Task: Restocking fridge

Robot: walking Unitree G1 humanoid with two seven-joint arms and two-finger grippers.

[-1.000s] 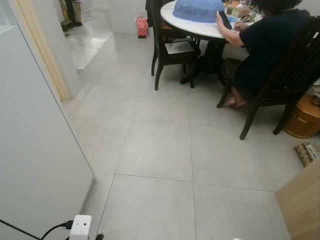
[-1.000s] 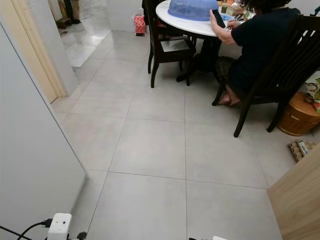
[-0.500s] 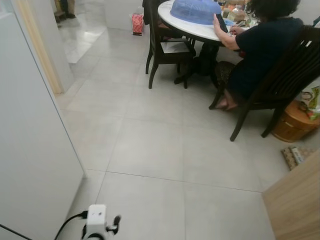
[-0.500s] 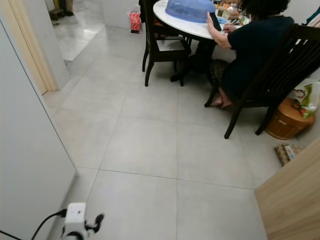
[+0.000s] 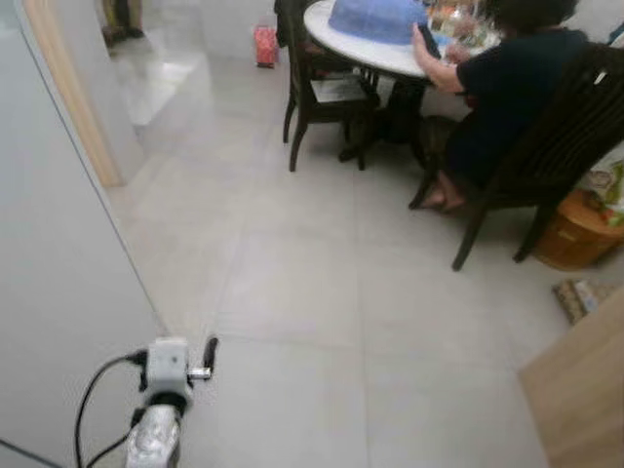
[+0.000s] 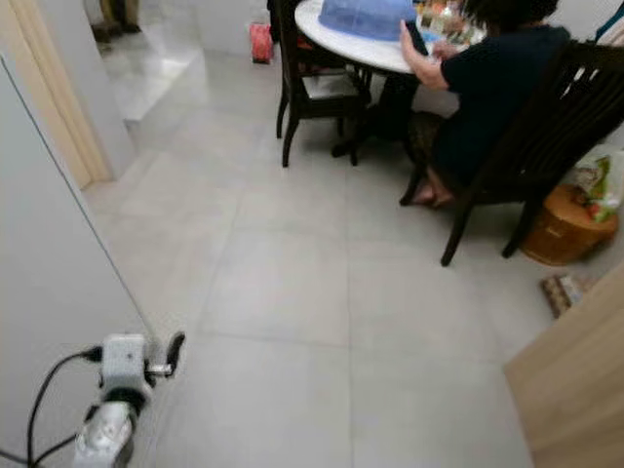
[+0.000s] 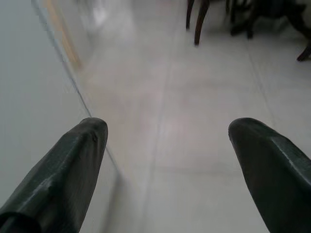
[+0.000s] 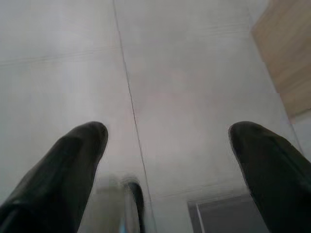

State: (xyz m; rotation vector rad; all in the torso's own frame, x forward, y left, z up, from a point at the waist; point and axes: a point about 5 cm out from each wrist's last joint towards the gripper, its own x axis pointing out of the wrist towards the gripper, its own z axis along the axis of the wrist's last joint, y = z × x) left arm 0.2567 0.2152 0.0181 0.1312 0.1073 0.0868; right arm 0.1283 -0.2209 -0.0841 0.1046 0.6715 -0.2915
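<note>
In the left eye view, the left arm (image 5: 161, 390) is seen low at the left, beside a pale grey panel (image 5: 58, 273) that may be the fridge side; this cannot be told for certain. A grey tiled floor (image 5: 322, 292) is spread ahead. Farther off, a person (image 5: 507, 88) is seated on a dark wooden chair (image 5: 575, 146) at a round white table (image 5: 366, 49), on which a blue dome cover (image 5: 375, 18) is set. A wooden tub (image 5: 575, 229) stands near the chair. No writing can be read; the picture is blurred.

In the right eye view, the same scene is given, and a light wooden surface (image 6: 575, 390) is seen at the lower right.

In the left wrist view, the left gripper (image 7: 165, 141) is shown with its fingers (image 7: 68, 170) spread wide over the floor, nothing between them, the grey panel alongside.

In the right wrist view, the right gripper (image 8: 165, 145) is likewise spread apart and empty above a tile seam (image 8: 129, 97), with the wooden surface at one corner.
</note>
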